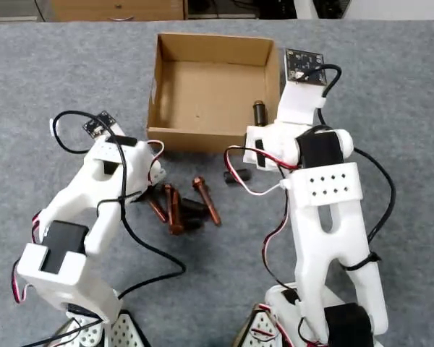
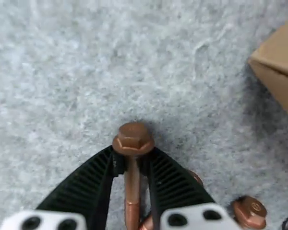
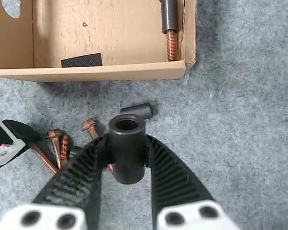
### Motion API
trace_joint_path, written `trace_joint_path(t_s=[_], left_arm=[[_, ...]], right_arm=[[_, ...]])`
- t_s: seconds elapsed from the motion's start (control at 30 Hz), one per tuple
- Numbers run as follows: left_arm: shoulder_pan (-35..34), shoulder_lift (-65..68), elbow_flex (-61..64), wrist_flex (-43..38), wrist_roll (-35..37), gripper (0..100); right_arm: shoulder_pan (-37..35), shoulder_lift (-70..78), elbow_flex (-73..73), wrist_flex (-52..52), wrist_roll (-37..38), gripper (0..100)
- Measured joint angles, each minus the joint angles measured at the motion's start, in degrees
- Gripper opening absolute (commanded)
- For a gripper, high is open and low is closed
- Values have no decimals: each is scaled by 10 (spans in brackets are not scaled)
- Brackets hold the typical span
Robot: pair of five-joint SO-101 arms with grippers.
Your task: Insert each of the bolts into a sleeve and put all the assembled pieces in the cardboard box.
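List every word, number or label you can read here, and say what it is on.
No text can be read.
The cardboard box: plain, no print.
A loose bolt head near the left gripper: faint raised marks, too blurred to read.
The circuit board on the right arm's wrist: specks, too small to read.
The sleeve in the right gripper: bare.

Grey table (image 1: pixel 390 87): cardboard box (image 1: pixel 195 138), bolts (image 1: pixel 175 211), sleeve (image 3: pixel 138 109).

Cluster of bolts (image 1: pixel 175 210) just before the cardboard box (image 1: pixel 195 139) wall; box mouth open.
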Motion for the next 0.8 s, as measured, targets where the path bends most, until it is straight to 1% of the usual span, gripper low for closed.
trace_joint_path(t_s=[0.13, 0.4, 0.6, 0.67, 0.8], left_arm=[[1, -11, -39, 47, -1, 18], [-2, -101, -138, 220, -4, 18], [-2, -205, -247, 325, -68, 18], [-2, -244, -280, 343, -94, 18], [-2, -330, -318, 354, -144, 18]], right_arm=[[0, 0, 0, 0, 0, 2], [0, 0, 0, 0, 0, 2], [0, 0, 0, 0, 0, 2], [0, -8, 0, 0, 11, 2], [0, -66, 0, 0, 63, 2]])
